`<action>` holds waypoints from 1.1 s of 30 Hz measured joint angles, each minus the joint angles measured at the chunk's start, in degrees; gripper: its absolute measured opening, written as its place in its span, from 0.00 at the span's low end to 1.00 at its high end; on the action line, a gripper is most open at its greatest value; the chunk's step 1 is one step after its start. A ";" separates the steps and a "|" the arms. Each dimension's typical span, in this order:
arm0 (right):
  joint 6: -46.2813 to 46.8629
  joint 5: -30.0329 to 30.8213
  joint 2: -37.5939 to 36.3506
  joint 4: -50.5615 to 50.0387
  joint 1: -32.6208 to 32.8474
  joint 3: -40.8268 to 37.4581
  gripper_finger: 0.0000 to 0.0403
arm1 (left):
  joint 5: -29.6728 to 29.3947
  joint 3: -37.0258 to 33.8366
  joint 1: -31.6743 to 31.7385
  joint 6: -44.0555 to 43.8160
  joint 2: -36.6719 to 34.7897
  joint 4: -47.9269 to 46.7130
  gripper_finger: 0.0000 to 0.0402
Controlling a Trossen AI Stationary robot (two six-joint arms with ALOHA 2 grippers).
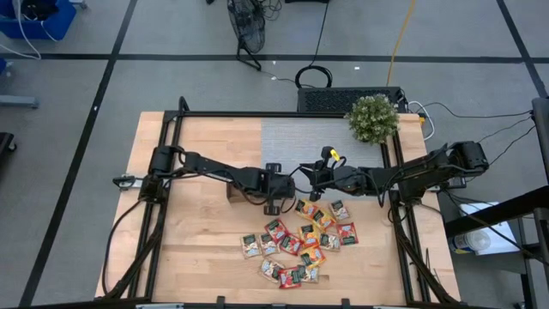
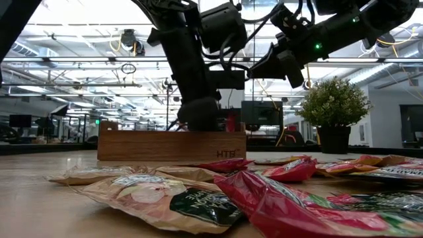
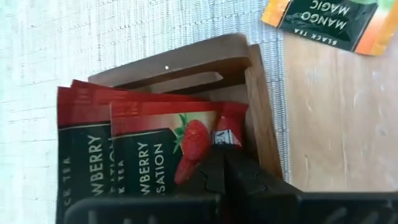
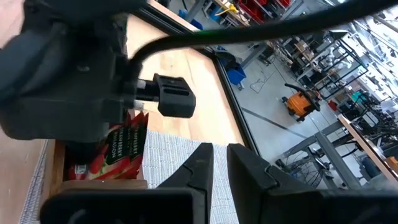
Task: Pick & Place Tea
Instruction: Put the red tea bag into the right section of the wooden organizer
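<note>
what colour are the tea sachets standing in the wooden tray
Red, with dark labels and a strawberry picture: the sachets in the wooden tray show best in the left wrist view.
</note>
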 joint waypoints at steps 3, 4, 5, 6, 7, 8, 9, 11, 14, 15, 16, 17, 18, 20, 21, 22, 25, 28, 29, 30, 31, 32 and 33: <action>0.08 0.00 0.00 0.00 0.00 0.00 0.08 | -3.23 0.49 -0.61 0.32 -0.79 -0.90 0.01; 0.31 0.00 0.00 0.00 0.02 0.00 0.08 | -4.02 0.67 -0.67 0.39 -0.86 -0.50 0.01; 0.46 0.00 0.00 0.00 0.02 0.00 0.08 | -4.52 0.69 -0.69 0.42 -1.04 -0.50 0.00; 0.48 0.00 0.00 0.00 0.02 0.00 0.08 | -4.99 0.63 -0.63 0.35 -1.15 -0.71 0.01; 0.50 0.00 0.00 -0.01 0.02 0.00 0.08 | -5.30 0.59 -0.57 0.16 -1.22 -0.92 0.01; 0.52 0.00 0.00 -0.02 0.02 0.00 0.08 | -5.35 0.56 -0.58 -0.09 -1.37 -0.74 0.02; 0.51 0.00 0.00 -0.02 0.02 0.00 0.08 | -5.37 0.57 -0.58 -0.11 -1.42 -0.44 0.03; 0.50 0.00 0.00 0.00 0.02 0.00 0.08 | -5.37 0.58 -0.58 -0.04 -1.45 -0.53 0.05; 0.50 0.00 0.00 -0.02 0.02 0.00 0.08 | -5.31 0.58 -0.60 -0.04 -1.45 -0.54 0.06; 0.50 0.00 0.00 -0.02 0.02 0.00 0.08 | -5.16 0.58 -0.60 -0.04 -1.45 -0.52 0.06; 0.50 0.00 0.00 -0.02 0.02 0.00 0.08 | -4.92 0.58 -0.58 -0.04 -1.45 -0.52 0.06; 0.50 0.00 0.00 -0.04 0.02 0.00 0.08 | -4.65 0.58 -0.58 -0.04 -1.45 -0.52 0.06; 0.50 0.00 0.00 -0.04 0.02 0.00 0.08 | -4.17 0.58 -0.58 -0.07 -1.45 -0.51 0.05; 0.50 0.00 0.00 -0.04 0.02 0.00 0.08 | -3.48 0.58 -0.61 -0.78 -1.45 -0.50 0.03; 0.50 0.00 0.00 -0.04 0.02 0.00 0.08 | -3.38 0.58 -0.73 -1.39 -1.45 -0.50 0.03; 0.50 0.00 0.00 -0.04 0.02 0.00 0.08 | -3.38 0.58 -0.77 -1.64 -1.45 -0.50 0.02; 0.50 0.00 0.00 -0.04 0.03 0.00 0.08 | -3.36 0.58 -1.11 -1.21 -1.45 -0.48 0.01; 0.50 0.00 0.00 -0.04 0.04 0.00 0.08 | -3.36 0.58 -1.47 -0.19 -1.68 -0.52 0.04; 0.50 0.00 0.00 -0.04 0.04 0.00 0.08 | -3.36 0.58 -1.60 0.26 -1.81 -0.48 0.05; 0.50 0.00 0.00 -0.04 0.04 0.00 0.08 | -3.37 0.59 -1.74 0.42 -1.92 -0.40 0.07; 0.50 0.00 0.00 -0.04 0.04 0.00 0.08 | -3.50 0.62 -1.92 0.44 -2.01 -0.38 0.08; 0.50 0.00 0.00 -0.04 0.04 0.00 0.08 | -3.78 0.62 -1.94 0.44 -2.39 -0.59 0.09; 0.50 0.00 0.00 -0.04 0.04 0.00 0.08 | -3.89 0.60 -1.98 0.43 -2.79 -0.95 0.10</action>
